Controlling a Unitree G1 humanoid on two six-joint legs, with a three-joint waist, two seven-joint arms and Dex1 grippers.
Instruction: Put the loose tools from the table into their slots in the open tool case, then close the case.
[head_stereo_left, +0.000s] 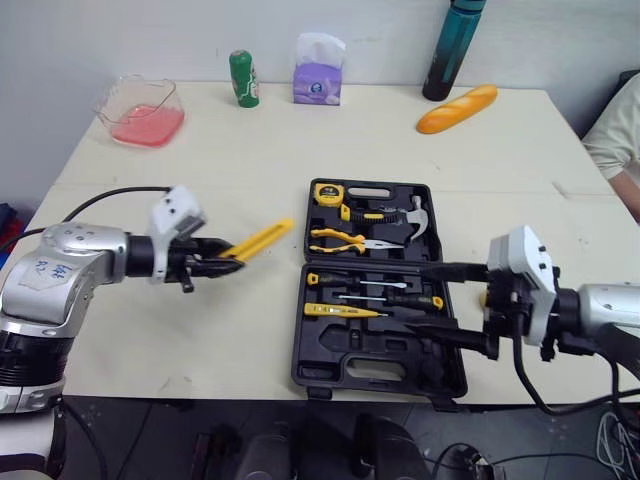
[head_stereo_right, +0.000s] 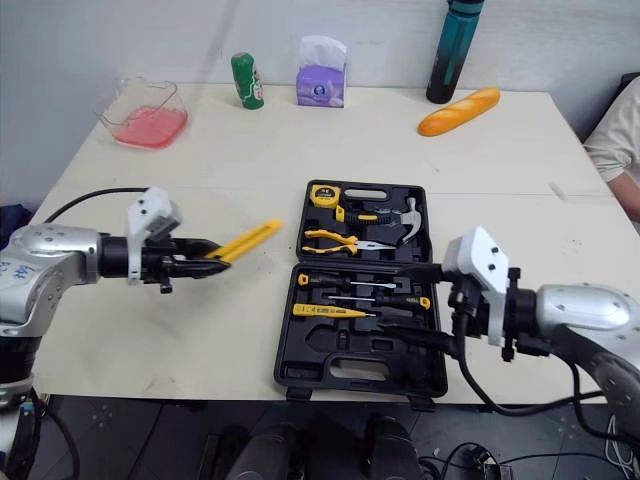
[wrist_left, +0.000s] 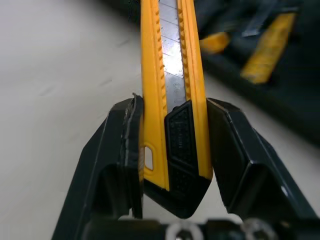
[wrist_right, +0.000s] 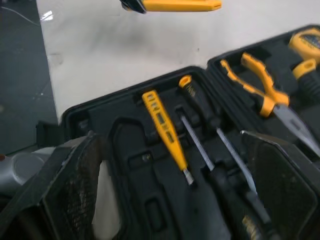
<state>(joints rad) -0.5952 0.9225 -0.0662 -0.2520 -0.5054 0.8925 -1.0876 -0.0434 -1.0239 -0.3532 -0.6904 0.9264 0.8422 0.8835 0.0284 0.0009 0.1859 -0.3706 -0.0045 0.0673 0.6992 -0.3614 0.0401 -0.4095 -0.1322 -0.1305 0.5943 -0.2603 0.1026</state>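
The black tool case (head_stereo_left: 378, 373) lies open at the table's front, holding a tape measure (head_stereo_left: 327, 193), hammer (head_stereo_left: 405, 214), pliers (head_stereo_left: 345, 240), two screwdrivers (head_stereo_left: 372, 285) and a yellow tester (head_stereo_left: 340, 311). To its left, my left gripper (head_stereo_left: 215, 256) is shut on the handle end of a yellow utility knife (head_stereo_left: 262, 238). The left wrist view shows the knife (wrist_left: 170, 75) clamped between both fingers (wrist_left: 122, 150), its blade strip pointing toward the case. My right gripper (head_stereo_left: 430, 300) is open over the case's front right part, with nothing between its fingers (wrist_right: 75, 185).
Along the table's back edge stand a clear container of red liquid (head_stereo_left: 143, 112), a green can (head_stereo_left: 243, 78), a purple tissue pack (head_stereo_left: 318, 72), a dark bottle (head_stereo_left: 455, 45) and a bread loaf (head_stereo_left: 457, 108). A person's sleeve (head_stereo_left: 620, 125) shows at the right edge.
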